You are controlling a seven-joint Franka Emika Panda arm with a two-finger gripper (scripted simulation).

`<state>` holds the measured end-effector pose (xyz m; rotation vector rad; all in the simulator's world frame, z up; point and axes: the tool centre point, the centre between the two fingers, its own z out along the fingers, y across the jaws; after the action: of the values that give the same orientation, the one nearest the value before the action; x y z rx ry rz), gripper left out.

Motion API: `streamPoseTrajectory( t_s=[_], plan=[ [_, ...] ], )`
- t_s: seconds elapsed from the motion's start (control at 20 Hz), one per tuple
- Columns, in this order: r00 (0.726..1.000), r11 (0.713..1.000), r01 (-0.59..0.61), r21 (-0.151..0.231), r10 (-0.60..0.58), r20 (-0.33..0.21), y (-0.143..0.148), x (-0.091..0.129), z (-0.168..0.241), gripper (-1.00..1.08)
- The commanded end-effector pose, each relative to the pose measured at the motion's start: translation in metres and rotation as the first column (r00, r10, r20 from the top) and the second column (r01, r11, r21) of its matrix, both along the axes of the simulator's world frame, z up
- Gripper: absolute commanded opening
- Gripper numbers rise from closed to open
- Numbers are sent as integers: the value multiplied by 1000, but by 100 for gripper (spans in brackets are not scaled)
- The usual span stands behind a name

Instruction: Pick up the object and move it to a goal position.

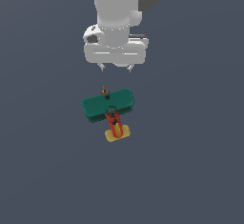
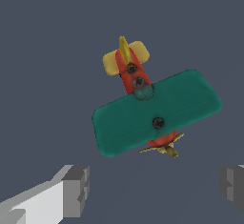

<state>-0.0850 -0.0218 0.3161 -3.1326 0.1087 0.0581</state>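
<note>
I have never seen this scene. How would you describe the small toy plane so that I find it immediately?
Start from the large white robot arm at the top of the exterior view; its gripper hangs open above a plain dark grey floor. Just below it in the picture lies the small toy biplane. Its teal-green wings, red-orange body and yellow tail make it the only coloured thing there.

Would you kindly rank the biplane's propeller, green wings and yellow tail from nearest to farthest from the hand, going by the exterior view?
From the hand:
1. Propeller, at the biplane's nose, just below the fingertips.
2. Green wings, across the middle.
3. Yellow tail, at the far end, lowest in the exterior view.
</note>
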Motion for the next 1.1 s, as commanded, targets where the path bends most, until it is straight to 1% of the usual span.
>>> streamPoseTrajectory(
  t_s=[0.0, 0.4, 0.75, 1.05],
  plan=[
    [1000, 1000, 0, 0, 0, 0, 0, 0, 0, 28],
    [1000, 1000, -7, -1, 7, -13, 4, 0, -4, 28],
    [1000, 1000, -11, -19, 11, 2, 1, 1, 4, 28],
    [1000, 1000, -9, -13, 9, 12, -1, 2, 9, 28]
  ],
)
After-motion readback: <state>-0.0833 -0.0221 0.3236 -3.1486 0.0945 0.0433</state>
